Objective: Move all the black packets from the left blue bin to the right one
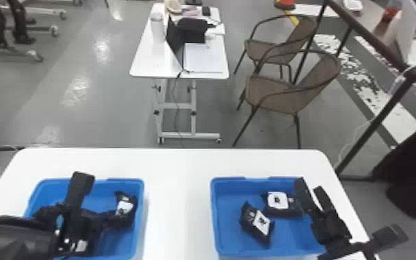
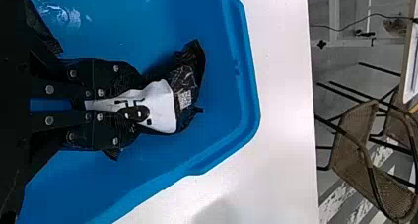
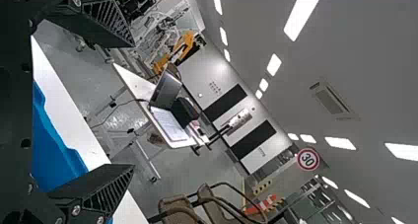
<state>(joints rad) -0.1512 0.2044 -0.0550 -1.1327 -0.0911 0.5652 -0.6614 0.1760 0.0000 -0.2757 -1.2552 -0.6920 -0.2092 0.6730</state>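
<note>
My left gripper (image 1: 113, 220) is low in the left blue bin (image 1: 142, 193), at its right side, shut on a black packet (image 1: 126, 206) with a white label. In the left wrist view, the left gripper (image 2: 129, 104) pinches that black packet (image 2: 188, 82), whose far end sticks out beyond the fingers. The right blue bin (image 1: 224, 247) holds two black packets, one near the middle (image 1: 257, 223) and another (image 1: 280, 204) behind it. Over that bin's right edge is my right gripper (image 1: 313, 194); in the right wrist view the right gripper (image 3: 132, 105) is open, nothing between its fingers.
Both bins stand on a white table (image 1: 179, 193), a bare strip of which separates them. The left forearm (image 1: 17, 238) covers part of the left bin. Beyond are a small white table (image 1: 148, 64) and brown chairs (image 1: 276, 98).
</note>
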